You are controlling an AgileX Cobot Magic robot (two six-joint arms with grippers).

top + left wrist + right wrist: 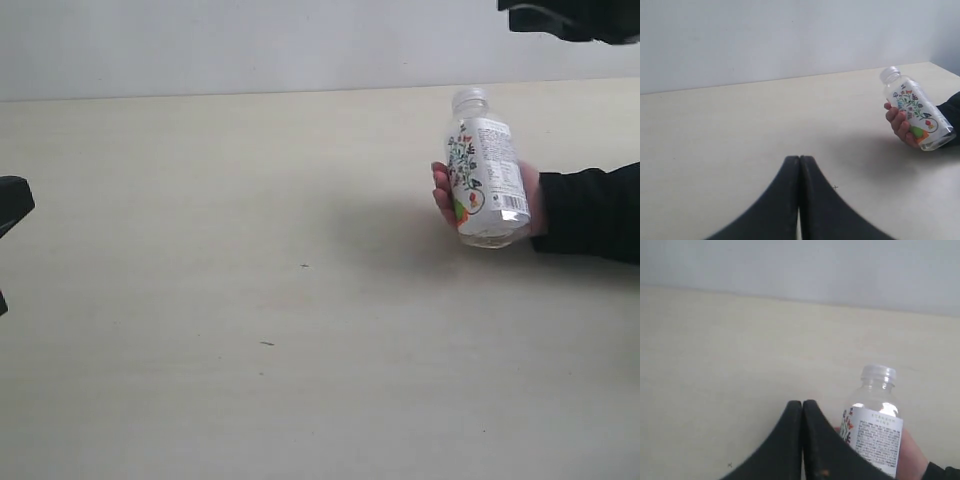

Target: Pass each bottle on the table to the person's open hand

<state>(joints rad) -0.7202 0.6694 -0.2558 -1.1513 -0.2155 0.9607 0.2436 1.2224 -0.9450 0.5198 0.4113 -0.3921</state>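
One whitish bottle [485, 180] with a white cap and a flowered label lies in the person's hand [443, 195], which comes out of a black sleeve at the right, fingers curled round it. It also shows as the bottle [917, 111] in the left wrist view and the bottle [875, 427] in the right wrist view. My left gripper [799, 161] is shut and empty, far left of the hand. My right gripper [802, 405] is shut and empty, raised above and behind the hand. No other bottle shows on the table [250, 300].
The right arm's black body [575, 15] hangs at the top right corner of the exterior view. The left arm [12, 205] pokes in at the left edge. A pale wall [250, 45] runs behind the table's far edge.
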